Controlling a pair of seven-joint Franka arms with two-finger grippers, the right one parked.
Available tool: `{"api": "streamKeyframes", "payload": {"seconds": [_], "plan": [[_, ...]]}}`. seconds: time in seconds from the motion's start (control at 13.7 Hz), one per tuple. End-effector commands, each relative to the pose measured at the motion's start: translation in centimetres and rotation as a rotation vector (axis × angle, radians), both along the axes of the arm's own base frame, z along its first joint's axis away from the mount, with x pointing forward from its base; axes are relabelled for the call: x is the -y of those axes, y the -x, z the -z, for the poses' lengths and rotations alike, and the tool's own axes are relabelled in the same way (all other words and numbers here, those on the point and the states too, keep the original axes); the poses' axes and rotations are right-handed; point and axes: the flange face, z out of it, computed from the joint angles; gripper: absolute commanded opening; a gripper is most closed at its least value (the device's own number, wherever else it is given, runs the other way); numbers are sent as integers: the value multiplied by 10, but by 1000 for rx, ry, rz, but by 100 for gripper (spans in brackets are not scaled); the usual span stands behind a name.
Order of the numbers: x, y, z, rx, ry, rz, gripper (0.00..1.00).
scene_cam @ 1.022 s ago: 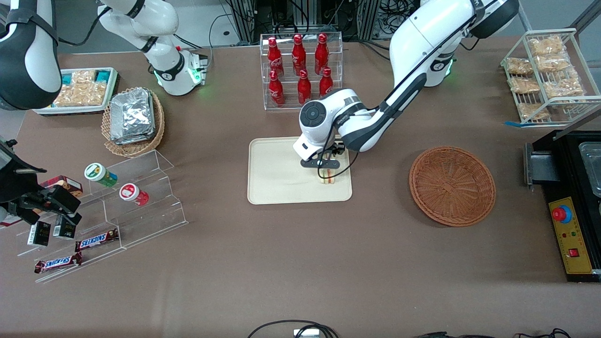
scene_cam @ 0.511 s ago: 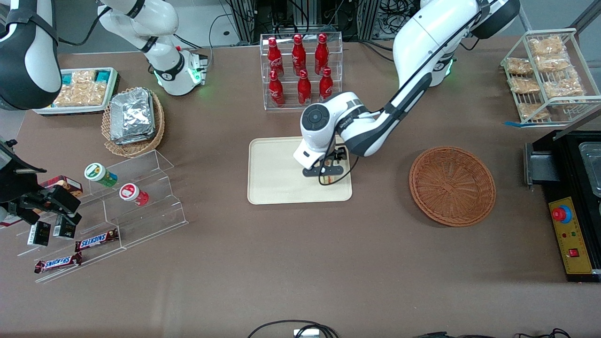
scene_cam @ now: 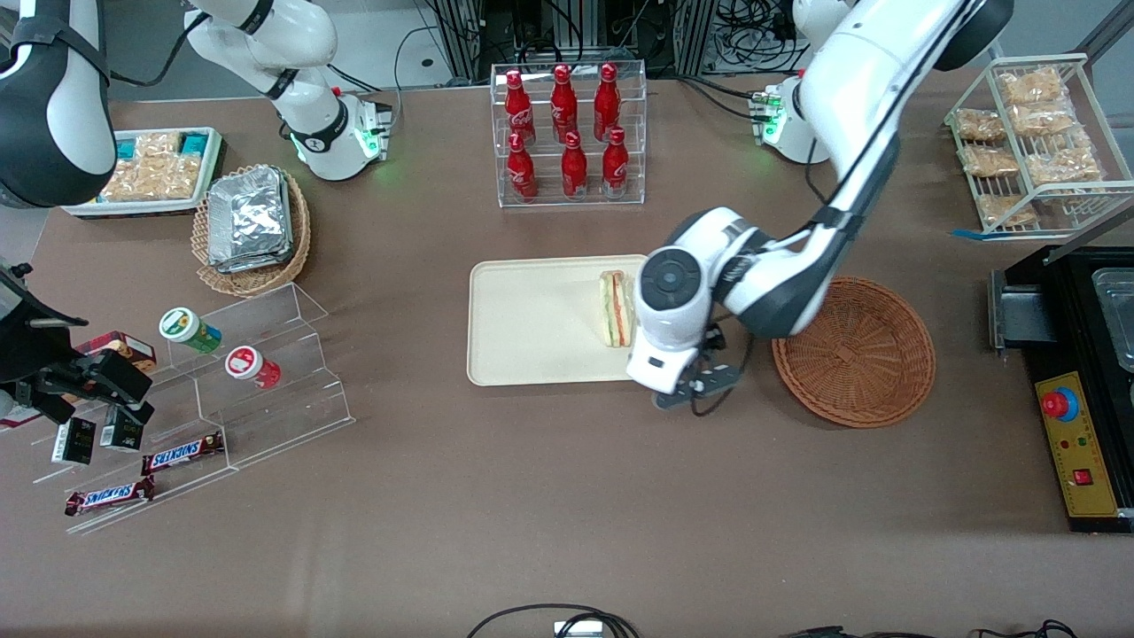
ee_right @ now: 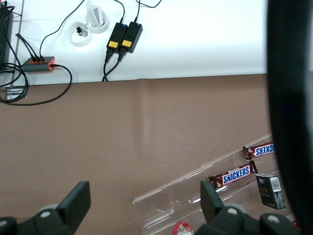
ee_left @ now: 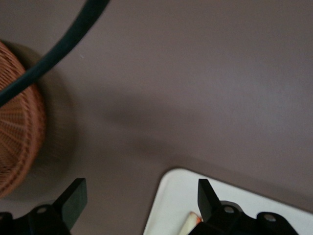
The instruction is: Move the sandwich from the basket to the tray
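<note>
Once the sandwich was released, the arm drew clear.
Low of centre in the front frame, the gripper [scene_cam: 695, 390] hung wide and empty between tray [scene_cam: 523, 354] and basket [scene_cam: 853, 350]; higher, the sandwich [scene_cam: 617, 307] lay on the tray, so delivery looked finished.

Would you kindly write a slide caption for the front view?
Sandwich lies on the tray; the open tool hangs empty between tray and basket.
</note>
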Motion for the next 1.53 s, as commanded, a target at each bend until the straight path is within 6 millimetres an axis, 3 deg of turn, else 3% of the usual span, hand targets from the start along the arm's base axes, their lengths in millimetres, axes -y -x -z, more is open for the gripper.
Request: {"api": "streamKeyframes", "payload": {"seconds": [0.0, 0.15, 0.36, 1.02, 1.24, 1.46], "plan": [[-47, -16, -45, 39, -32, -81, 100], [-85, -25, -64, 9, -55, -57, 100], [-142, -32, -107, -40, 12, 0, 100], [-290, -7, -202, -176, 89, 250, 100], [-323, 12, -230, -195, 136, 362, 100], [-322, 30, -252, -183, 132, 421, 100]]}}
